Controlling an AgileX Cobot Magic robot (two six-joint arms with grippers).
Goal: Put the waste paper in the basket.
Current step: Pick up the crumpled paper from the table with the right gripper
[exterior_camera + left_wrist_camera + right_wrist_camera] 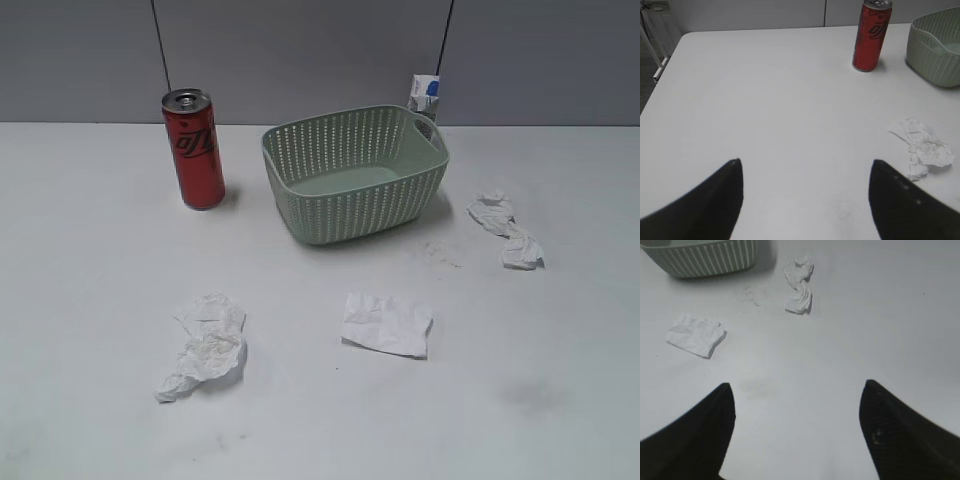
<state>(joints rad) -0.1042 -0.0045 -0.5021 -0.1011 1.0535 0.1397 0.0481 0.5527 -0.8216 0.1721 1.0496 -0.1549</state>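
Three crumpled white waste papers lie on the white table: one front left (205, 345), one in the front middle (388, 324), one at the right (508, 230). The pale green perforated basket (400, 195) stands empty behind them. My left gripper (805, 162) is open and empty; the left paper (922, 148) lies to its right, the basket (932, 52) far right. My right gripper (797, 385) is open and empty; the middle paper (696, 335) and the right paper (800, 285) lie ahead, the basket (705, 260) at top left. Neither gripper shows in the exterior view.
A red drinks can (194, 149) stands upright left of the basket, also in the left wrist view (871, 35). A small white-and-blue carton (424, 94) stands behind the basket. The table's left edge (660, 85) shows in the left wrist view.
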